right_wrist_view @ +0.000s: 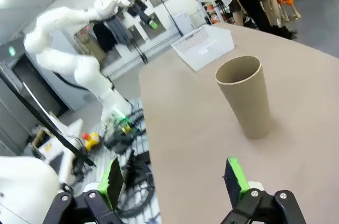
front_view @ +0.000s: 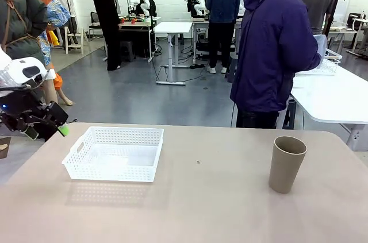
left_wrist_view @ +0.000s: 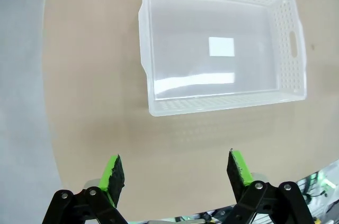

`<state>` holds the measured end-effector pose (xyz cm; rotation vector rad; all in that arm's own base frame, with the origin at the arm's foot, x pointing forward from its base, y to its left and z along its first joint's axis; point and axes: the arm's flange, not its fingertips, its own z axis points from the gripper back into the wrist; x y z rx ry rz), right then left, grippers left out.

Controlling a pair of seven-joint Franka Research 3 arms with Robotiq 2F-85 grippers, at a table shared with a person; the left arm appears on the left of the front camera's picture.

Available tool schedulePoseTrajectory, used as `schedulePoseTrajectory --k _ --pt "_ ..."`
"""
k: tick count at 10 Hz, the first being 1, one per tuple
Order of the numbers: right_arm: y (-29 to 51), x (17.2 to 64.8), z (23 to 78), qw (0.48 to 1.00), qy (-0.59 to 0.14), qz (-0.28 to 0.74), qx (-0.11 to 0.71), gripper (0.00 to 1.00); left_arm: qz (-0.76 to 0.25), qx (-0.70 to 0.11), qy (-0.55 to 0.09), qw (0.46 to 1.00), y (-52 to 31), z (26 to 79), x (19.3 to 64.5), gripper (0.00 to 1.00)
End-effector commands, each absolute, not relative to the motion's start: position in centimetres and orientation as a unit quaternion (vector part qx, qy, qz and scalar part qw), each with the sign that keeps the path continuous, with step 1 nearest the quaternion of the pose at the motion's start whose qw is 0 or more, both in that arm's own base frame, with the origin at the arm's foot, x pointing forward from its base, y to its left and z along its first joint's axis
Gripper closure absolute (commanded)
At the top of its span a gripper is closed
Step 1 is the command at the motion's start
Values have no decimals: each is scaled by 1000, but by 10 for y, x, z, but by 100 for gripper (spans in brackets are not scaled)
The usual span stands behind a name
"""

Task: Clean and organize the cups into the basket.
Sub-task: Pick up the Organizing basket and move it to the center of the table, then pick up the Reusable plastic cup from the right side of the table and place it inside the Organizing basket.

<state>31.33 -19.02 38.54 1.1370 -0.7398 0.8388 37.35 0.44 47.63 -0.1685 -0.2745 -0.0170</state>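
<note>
You are holding the right gripper (right_wrist_view: 174, 173) with its green-padded jaws spread wide and nothing between them. Directly ahead of it, near but not touching, the tall tapered kraft-brown paper cup (right_wrist_view: 243, 97) is standing upright, mouth up, on the beige table (right_wrist_view: 190, 128). The cup is sitting slightly toward one finger, so by judgement you are needing to centre the jaws on its wall before closing. Well beyond the cup, the shallow white plastic mesh-sided basket (right_wrist_view: 204, 49) is lying empty, serving as the destination.

You are holding the left gripper (left_wrist_view: 175, 161) likewise open and empty, raised above the table and pointing down. Just ahead of its fingertips the basket is presenting its open top. This arm is probably standing clear of the drop zone while overlooking it. The cup is not yet in the basket.
</note>
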Motion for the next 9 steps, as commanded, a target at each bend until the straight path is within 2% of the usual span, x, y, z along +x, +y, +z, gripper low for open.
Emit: schedulePoseTrajectory --k 1,6,9 --pt "-163 334 355 687 -356 456 440 0 -18 -2 -146 989 -13 464 378 0" --pt "-125 372 304 657 -375 477 449 0 -14 15 -124 992 -30 440 421 0" --pt "-107 401 280 658 -369 481 447 0 -24 6 -118 993 -35 426 425 0"
